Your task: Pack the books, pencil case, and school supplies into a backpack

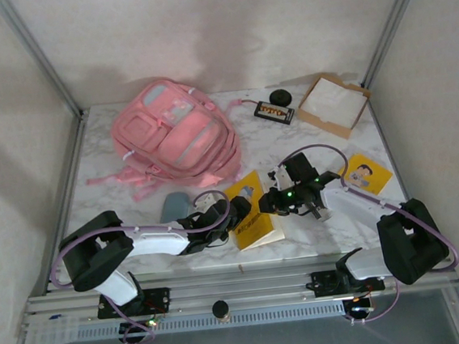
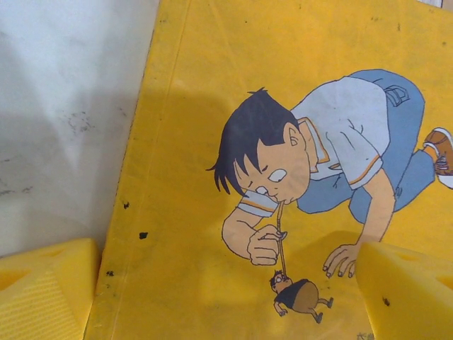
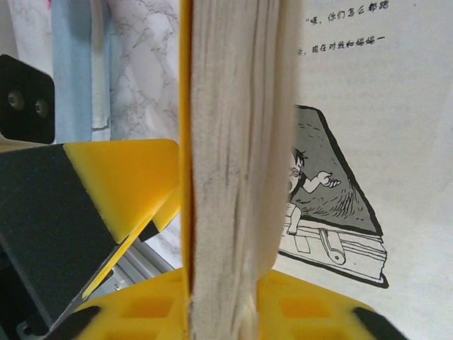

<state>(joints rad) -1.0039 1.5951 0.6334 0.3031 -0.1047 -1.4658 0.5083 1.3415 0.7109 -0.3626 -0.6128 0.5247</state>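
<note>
Right wrist view: the right gripper (image 3: pixel 228 207) pinches the page edge of the yellow book (image 3: pixel 233 106); the left gripper (image 2: pixel 226 297) hovers spread above its cover. Book-packing seems underway; next, likely a lift toward the backpack (image 1: pixel 177 136) beyond.

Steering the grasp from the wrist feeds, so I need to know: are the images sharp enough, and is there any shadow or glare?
Top external: even, soft light, faint shadow behind the backpack, no glare. Left wrist: yellow book cover sharp, a shadow band across it. Right wrist: page edges very close and soft, printed page legible.
</note>
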